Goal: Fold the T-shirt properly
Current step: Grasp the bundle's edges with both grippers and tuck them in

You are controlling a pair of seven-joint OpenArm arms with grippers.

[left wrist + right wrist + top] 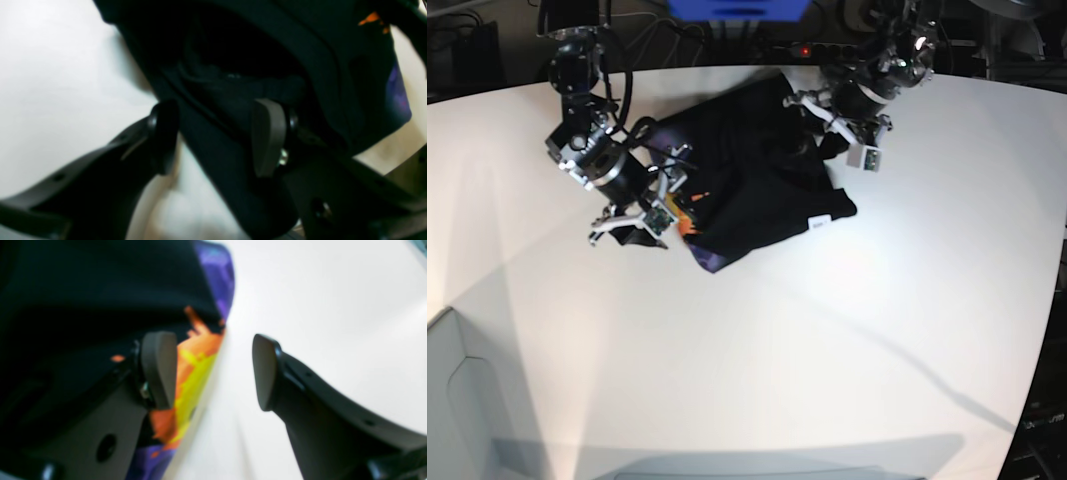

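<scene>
The black T-shirt point(757, 190) lies bunched and partly folded at the back middle of the white table point(827, 350), with a bit of orange and purple print at its near left edge and a small white tag point(819, 222). My left gripper point(215, 136) is open, and a fold of the black T-shirt point(317, 50) runs between its spread jaws at the shirt's far right side point(827, 140). My right gripper point(213, 371) is open and empty at the shirt's left edge point(652, 215). One finger point(160, 370) lies over the printed edge of the T-shirt point(83, 290), with bare table between the jaws.
Cables and a power strip with a red light point(802, 48) run along the table's back edge, beside a blue object point(737, 8). A grey panel point(452, 400) stands at the near left corner. Bare white table stretches in front of the shirt.
</scene>
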